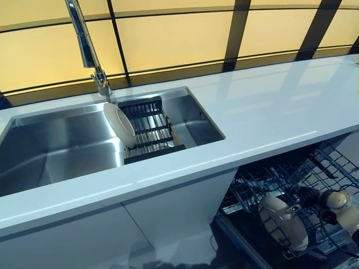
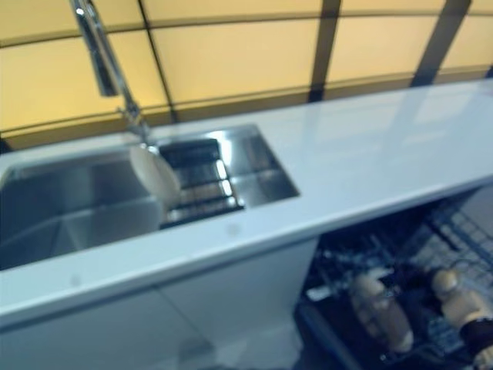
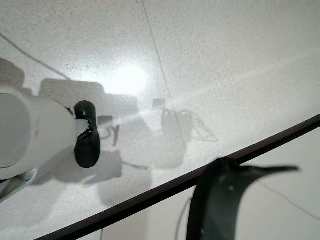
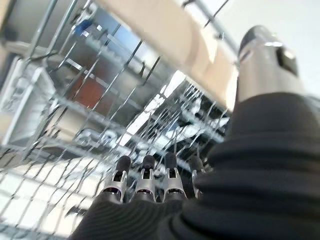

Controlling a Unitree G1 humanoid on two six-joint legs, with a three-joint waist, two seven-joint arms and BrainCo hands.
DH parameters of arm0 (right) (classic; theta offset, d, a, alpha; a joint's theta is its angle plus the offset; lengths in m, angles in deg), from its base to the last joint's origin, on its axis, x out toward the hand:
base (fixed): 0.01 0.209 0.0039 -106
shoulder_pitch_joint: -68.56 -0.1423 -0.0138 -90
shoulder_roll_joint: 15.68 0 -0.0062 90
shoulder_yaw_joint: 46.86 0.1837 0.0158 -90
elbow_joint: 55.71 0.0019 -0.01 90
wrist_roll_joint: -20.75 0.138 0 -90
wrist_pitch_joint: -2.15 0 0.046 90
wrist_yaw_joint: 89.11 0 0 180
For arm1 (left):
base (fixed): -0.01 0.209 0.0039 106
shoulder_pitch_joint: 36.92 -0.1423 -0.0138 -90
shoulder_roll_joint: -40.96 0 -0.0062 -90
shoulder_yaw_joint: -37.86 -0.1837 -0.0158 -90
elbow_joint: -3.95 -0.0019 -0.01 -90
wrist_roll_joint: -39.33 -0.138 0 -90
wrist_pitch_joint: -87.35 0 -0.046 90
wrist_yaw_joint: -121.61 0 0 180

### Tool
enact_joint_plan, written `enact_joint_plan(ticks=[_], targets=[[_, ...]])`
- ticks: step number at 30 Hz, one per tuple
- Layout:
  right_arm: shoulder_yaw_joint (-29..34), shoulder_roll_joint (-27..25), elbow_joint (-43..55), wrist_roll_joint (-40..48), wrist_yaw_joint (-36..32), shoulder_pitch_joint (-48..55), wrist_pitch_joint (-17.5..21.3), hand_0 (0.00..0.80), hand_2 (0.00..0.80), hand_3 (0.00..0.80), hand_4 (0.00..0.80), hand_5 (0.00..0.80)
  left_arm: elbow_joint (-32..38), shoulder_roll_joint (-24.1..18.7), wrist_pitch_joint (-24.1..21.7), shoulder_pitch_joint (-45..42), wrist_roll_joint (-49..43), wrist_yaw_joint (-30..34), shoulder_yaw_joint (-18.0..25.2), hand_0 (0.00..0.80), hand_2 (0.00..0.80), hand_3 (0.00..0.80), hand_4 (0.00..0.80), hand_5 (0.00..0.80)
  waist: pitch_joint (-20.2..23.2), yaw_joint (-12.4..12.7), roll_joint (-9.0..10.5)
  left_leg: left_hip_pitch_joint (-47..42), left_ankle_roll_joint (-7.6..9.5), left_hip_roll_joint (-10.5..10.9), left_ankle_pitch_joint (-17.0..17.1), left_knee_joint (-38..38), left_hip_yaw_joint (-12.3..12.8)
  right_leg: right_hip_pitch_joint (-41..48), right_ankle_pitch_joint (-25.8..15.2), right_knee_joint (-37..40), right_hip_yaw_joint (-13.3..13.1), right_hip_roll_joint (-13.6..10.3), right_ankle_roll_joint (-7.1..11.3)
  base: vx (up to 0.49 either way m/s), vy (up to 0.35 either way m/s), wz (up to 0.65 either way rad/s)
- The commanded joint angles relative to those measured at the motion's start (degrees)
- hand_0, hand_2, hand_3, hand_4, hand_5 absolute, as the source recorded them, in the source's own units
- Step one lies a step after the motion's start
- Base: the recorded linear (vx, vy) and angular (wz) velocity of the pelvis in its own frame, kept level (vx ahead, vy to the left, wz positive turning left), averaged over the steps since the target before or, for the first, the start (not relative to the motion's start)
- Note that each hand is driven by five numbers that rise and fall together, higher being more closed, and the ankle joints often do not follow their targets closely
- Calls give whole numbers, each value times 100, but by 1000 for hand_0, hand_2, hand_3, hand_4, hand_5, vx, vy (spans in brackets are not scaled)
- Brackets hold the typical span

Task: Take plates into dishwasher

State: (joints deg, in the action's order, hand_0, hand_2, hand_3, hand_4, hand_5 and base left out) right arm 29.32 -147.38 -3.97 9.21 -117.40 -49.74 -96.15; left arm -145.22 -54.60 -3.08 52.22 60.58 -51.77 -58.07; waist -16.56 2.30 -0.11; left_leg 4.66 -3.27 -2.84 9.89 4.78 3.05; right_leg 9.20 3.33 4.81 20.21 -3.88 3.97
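Note:
A white plate [image 1: 119, 124] stands on edge in a black drying rack [image 1: 150, 133] inside the steel sink [image 1: 56, 147]. A cream plate [image 1: 284, 223] stands upright in the wire rack [image 1: 335, 162] of the open dishwasher at the lower right. My right hand [image 1: 312, 196] is down in that rack, beside the plate's top edge. In the right wrist view its fingers [image 4: 146, 179] are stretched out over the rack wires. Its thumb [image 4: 265, 55] stands next to the plate [image 4: 170, 35], and wires show between fingers and plate. Only a dark part of my left hand [image 3: 220, 200] shows, above the floor.
A tall chrome tap [image 1: 84, 39] rises behind the sink. The white counter [image 1: 269, 106] runs to the right above the dishwasher. White cabinet doors [image 1: 168, 218] stand below the sink, left of the dishwasher opening.

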Motion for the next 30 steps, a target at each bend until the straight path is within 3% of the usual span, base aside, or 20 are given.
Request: enact_joint_plan(ticks=[1,13,18,23,30], targets=[[77,-615,301,355,89,-246,-186,0,0,0,0,0,-133,-256,-141,162,-13,-21,-46,0,0,0,0,0,263,1,326,-644,98,207,-904,22,431,-586,-353,-154,-339,101,19,35,39,0],[641,-1586,-308,1090,413,-445,-345,0,0,0,0,0,-424,-242,-170,71,-42,9,-41,0,0,0,0,0,461,22,581,-796,163,192,-984,22,440,-427,-305,-149,-422,164,6,38,39,-2],[662,-1901,-791,874,625,-683,-423,0,0,0,0,0,-437,-238,-168,54,-18,-49,-100,0,0,0,0,0,502,64,625,-824,179,200,-1005,22,429,-388,-309,-139,-415,158,18,21,29,0],[456,-2246,-980,1213,1646,-1387,-396,0,0,0,0,0,-433,-272,-110,102,102,-127,-255,0,0,0,0,0,523,134,673,-851,193,220,-1011,11,388,-345,-307,-160,-415,147,35,11,45,-1],[-200,-2189,-345,1698,2644,-2399,-73,0,0,0,0,0,-449,-236,48,165,40,-161,-403,0,0,0,0,0,558,239,693,-858,232,263,-1057,-27,288,-319,-280,-192,-378,103,59,1,27,0]])
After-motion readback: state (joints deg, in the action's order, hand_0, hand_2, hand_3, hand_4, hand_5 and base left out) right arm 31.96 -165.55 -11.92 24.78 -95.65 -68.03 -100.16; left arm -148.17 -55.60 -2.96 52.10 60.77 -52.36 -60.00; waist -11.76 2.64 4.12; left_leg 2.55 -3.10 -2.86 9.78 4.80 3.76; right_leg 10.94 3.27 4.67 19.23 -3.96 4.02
